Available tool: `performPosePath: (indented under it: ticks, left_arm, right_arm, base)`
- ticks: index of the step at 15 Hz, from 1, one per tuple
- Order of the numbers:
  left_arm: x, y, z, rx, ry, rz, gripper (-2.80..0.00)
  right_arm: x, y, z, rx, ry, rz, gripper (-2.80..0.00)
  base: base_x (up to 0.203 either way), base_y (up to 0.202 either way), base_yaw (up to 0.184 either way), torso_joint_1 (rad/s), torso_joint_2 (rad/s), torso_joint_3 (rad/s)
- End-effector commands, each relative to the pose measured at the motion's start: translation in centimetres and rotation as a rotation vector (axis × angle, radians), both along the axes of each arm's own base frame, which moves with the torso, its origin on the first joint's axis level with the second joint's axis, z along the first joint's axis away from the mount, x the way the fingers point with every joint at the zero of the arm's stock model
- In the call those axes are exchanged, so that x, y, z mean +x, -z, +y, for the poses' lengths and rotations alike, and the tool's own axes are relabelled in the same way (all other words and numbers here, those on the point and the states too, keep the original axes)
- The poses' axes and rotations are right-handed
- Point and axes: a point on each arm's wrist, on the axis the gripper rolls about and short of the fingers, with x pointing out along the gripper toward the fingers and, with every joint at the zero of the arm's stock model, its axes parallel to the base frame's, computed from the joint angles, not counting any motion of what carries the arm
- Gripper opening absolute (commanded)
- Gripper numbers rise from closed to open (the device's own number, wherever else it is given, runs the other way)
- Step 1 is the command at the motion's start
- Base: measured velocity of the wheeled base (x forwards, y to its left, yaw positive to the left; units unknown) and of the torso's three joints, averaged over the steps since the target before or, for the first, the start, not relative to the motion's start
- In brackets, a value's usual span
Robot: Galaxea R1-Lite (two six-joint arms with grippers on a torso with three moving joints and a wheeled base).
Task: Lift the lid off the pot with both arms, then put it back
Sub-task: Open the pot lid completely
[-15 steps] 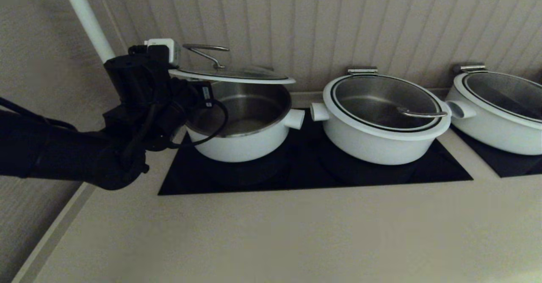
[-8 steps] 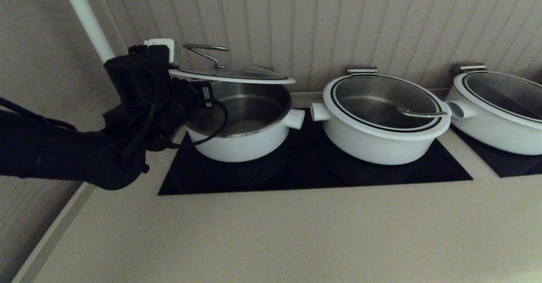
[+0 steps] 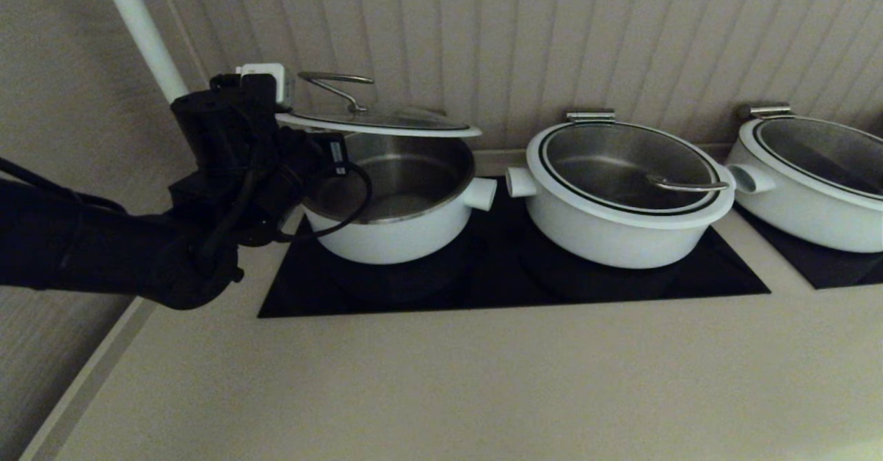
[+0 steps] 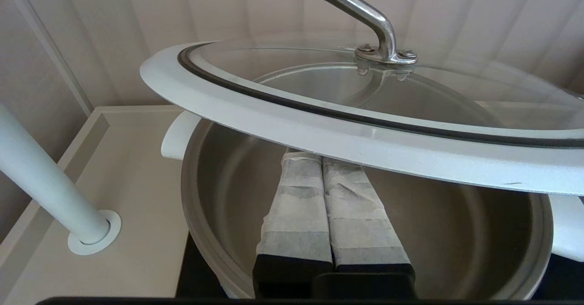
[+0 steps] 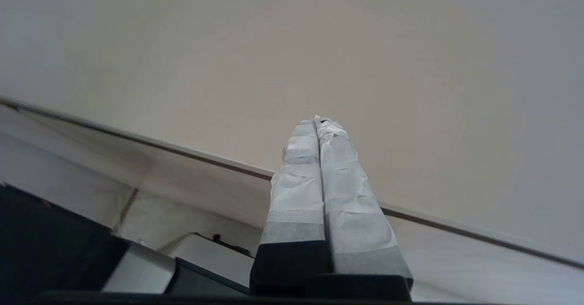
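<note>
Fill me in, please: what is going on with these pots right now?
The left end effector, fingers shut together, has its tips under the rim of the lid, propping it above the open pot on the black cooktop. The right end effector, also shut, is away from the pots and touches nothing. The other two pots have their lids on.

Our black left arm [image 3: 103, 254] carried looping black cables [image 3: 345, 199] and a small white box [image 3: 265, 78]; our fingers [image 4: 296, 204] wore pale tape.
</note>
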Motion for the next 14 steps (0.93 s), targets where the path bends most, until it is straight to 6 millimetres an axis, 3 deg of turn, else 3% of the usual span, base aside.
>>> performPosePath:
  ticks: [1, 4, 10, 14]
  left_arm:
    - [0.02, 0.01, -0.02, 0.0, -0.002, -0.003, -2.8]
    - [0.02, 0.0, 0.0, 0.001, -0.003, -0.003, -2.8]
    - [-0.05, -0.11, 0.02, 0.001, -0.003, -0.006, -2.8]
    - [-0.08, -0.16, 0.04, 0.002, -0.003, -0.008, -2.8]
  right_arm:
    - [0.06, 0.04, 0.01, -0.004, 0.003, 0.006, -2.8]
    - [0.39, 0.06, 0.13, -0.016, -0.014, -0.087, -2.8]
    - [0.39, 0.3, 0.07, 0.045, 0.029, -0.049, -2.8]
    - [0.34, 0.48, 0.06, -0.14, -0.027, -0.095, -2.8]
  base:
    - [0.0, 0.0, 0.0, 0.0, 0.0, 0.0]
    - [0.0, 0.0, 0.0, 0.0, 0.0, 0.0]
    - [0.0, 0.0, 0.0, 0.0, 0.0, 0.0]
    - [0.0, 0.0, 0.0, 0.0, 0.0, 0.0]
